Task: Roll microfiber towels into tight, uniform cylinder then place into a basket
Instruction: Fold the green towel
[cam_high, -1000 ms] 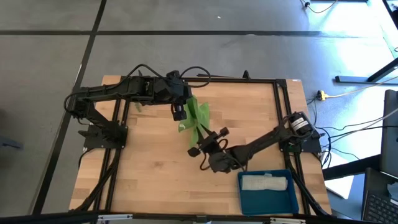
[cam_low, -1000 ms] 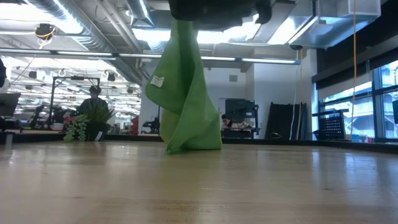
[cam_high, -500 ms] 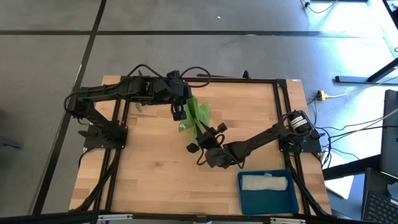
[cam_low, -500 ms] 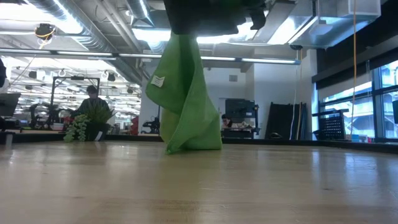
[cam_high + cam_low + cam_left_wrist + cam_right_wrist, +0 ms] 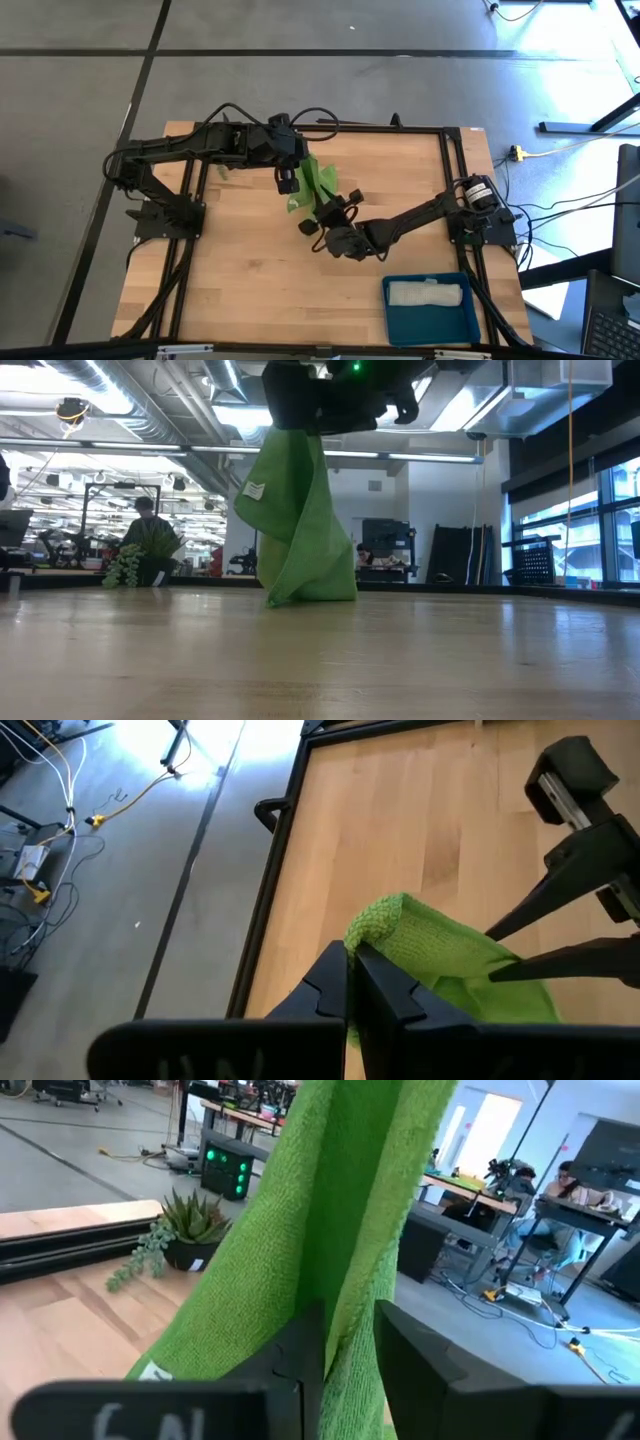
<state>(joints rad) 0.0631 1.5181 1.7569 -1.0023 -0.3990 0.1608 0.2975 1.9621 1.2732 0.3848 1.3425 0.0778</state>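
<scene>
The lime green towel (image 5: 297, 520) hangs from my left gripper (image 5: 287, 182), which is shut on it over the middle of the table. Its lower end (image 5: 300, 598) rests bunched on the wood. My right gripper (image 5: 322, 207) reaches in level from the table's near right and is part open around the same towel just below the left gripper. The pale towel (image 5: 427, 293) lies rolled in the teal basket (image 5: 392, 320) at the table's near right corner. My left gripper pinches the green towel's top corner (image 5: 380, 920) between its two shut fingers, slanting down from the table's left. The towel hangs below the fingers, its lower end on the table. My right gripper has a hanging fold (image 5: 345, 1305) of the towel's upper part between its two part-open fingers (image 5: 300, 1350). The fingers come level, across the hanging cloth. How many layers they have I cannot tell.
A small leafy plant sprig (image 5: 130, 565) lies toward the table's far left, behind the left arm. Bare wood (image 5: 240, 270) spreads over the near left half of the table. The room beyond shows people at desks (image 5: 570, 1180).
My right gripper has gone a little toward the table's far left, closer to the left gripper and the towel's top. The green towel hangs as before, with its lower end on the table.
</scene>
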